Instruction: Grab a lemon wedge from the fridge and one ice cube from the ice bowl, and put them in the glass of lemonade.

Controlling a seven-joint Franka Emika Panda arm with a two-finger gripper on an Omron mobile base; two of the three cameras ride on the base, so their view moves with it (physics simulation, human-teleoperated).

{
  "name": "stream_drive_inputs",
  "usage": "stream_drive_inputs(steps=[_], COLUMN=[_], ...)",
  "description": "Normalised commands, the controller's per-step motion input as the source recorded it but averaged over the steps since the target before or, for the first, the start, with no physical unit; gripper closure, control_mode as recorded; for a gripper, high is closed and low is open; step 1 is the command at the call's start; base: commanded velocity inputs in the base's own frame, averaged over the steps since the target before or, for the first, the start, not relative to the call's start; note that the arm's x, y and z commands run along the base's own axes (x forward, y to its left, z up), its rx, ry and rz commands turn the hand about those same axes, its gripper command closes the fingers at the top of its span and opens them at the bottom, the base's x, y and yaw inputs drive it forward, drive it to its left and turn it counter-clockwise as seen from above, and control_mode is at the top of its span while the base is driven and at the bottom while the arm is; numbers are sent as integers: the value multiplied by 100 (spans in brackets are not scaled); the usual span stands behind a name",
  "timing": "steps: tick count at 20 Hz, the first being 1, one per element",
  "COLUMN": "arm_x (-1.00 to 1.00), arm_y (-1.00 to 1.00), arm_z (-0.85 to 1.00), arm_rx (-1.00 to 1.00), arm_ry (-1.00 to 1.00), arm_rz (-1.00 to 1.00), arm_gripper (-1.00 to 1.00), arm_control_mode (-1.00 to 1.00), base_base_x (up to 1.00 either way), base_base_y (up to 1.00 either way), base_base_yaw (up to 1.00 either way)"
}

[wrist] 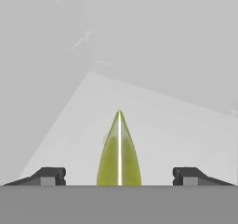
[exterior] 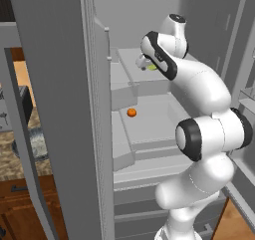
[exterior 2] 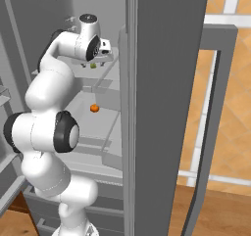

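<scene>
Inside the tall dark grey fridge (exterior: pixel 60 109), the claw (wrist: pixel 119 176) spreads wide around the tiny yellow-green lemon wedge (wrist: pixel 119 153) lying centred between its tips, seemingly lined up for grasping.

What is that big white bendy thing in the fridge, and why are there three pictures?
It is a robot arm. Two cameras sit behind it, one on each side, and look into the open fridge. The third camera rides on its hand. The arm reaches over the upper shelf, where a lemon wedge lies. In the hand picture the gripper is open, a finger on each side of the wedge, not squeezing it. A small orange fruit sits on the shelf below.
</scene>
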Motion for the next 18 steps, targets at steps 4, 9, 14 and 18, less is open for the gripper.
stream_drive_inputs(steps=[4,9,14,18], arm_x=[0,0,-33,-100], arm_y=[0,0,0,-4], arm_z=[0,0,0,0], arm_rx=[0,0,0,0], arm_ry=[0,0,-3,-16], arm_rz=[0,0,0,0], arm_gripper=[100,100,100,100], arm_control_mode=[-100,-100,-100,-100], base_base_x=[0,0,0,0], base_base_y=[0,0,0,0], base_base_yaw=[0,0,0,0])
